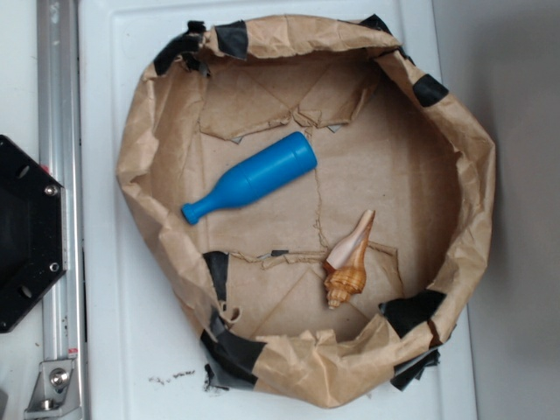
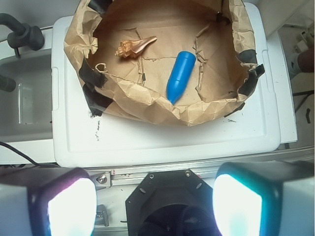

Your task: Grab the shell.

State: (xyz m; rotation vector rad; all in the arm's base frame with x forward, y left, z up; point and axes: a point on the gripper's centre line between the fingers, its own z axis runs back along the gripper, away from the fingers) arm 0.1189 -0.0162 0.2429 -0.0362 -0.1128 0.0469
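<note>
The shell (image 1: 348, 261) and the toy pin (image 1: 252, 178) lie apart inside the paper nest (image 1: 140, 157). The nest sits on the lid (image 1: 114, 52).

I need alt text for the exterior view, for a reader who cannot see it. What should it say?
A small orange-tan spiral shell and a blue bottle-shaped plastic pin lie apart on the floor of a crumpled brown paper nest patched with black tape. The nest sits on a white lid; no robot arm is visible in this view.

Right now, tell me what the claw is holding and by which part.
Nothing. The claw is open and far back from the paper nest; the shell lies untouched inside it, apart from the blue pin.
</note>
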